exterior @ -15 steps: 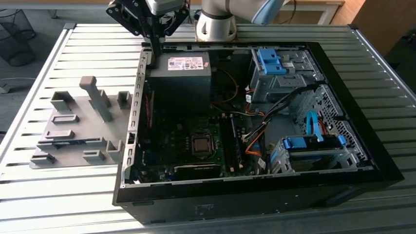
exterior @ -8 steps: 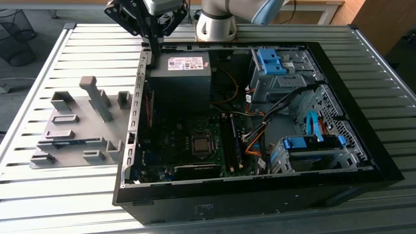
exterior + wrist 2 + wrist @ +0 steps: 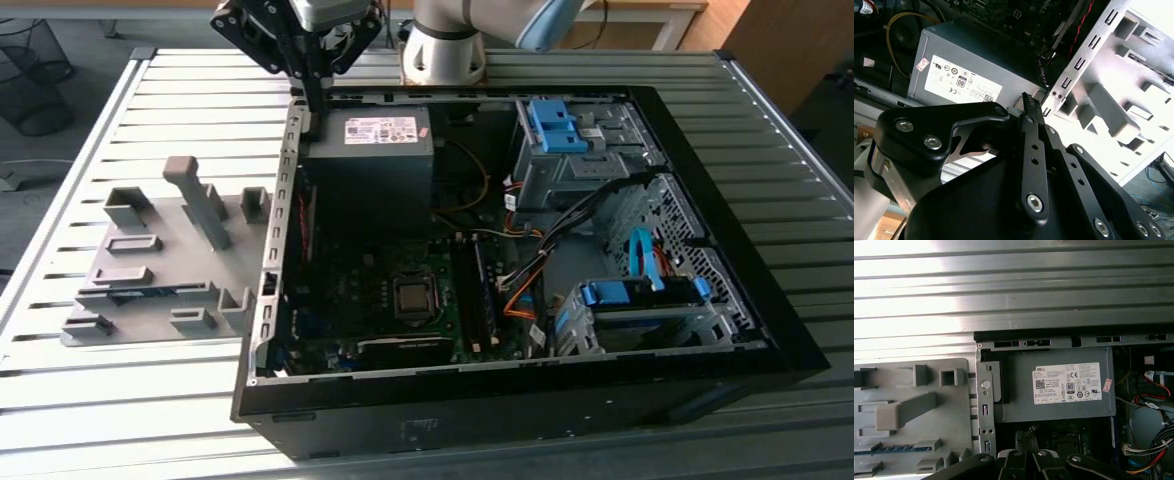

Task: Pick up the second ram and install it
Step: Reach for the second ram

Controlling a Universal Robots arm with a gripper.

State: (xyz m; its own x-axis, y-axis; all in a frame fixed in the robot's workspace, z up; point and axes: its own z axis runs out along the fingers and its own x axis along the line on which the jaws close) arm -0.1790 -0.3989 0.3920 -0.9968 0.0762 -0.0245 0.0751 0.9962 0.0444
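The gripper (image 3: 310,125) hangs over the far edge of the open computer case (image 3: 534,420), just by the grey power box (image 3: 367,165). Its two fingers are pressed together, with nothing between them. The second ram (image 3: 140,291) is well apart from the gripper. It stands on its long edge in a slot of the grey holder (image 3: 160,215) on the desk (image 3: 80,390), beside the case on the exterior view's left. In the first wrist view the second ram (image 3: 884,450) shows as a thin blue strip in that holder.
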